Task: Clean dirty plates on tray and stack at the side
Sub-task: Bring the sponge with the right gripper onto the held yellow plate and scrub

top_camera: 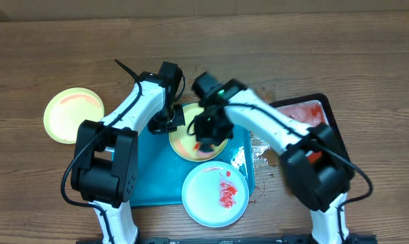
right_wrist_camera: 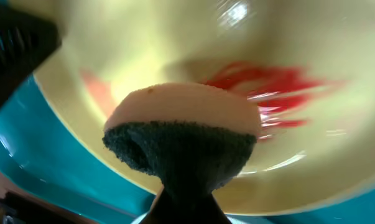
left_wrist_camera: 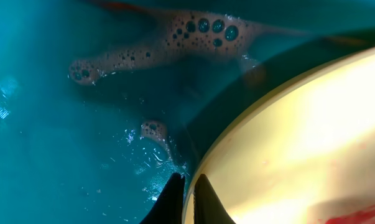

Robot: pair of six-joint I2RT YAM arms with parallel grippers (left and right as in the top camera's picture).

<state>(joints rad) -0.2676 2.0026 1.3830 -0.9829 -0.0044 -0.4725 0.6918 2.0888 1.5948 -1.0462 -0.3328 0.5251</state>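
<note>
A pale yellow-green plate with red smears lies on the turquoise tray. My left gripper is shut on that plate's rim, one finger on each side. My right gripper is shut on a sponge with a dark top and pink underside, pressed on the plate's red sauce. A pale blue-white plate with red smears sits at the tray's front right. Another yellow-green plate lies on the table at the left.
A black tray with red liquid sits at the right. Foamy water is spilled on the turquoise tray and on the table near its right edge.
</note>
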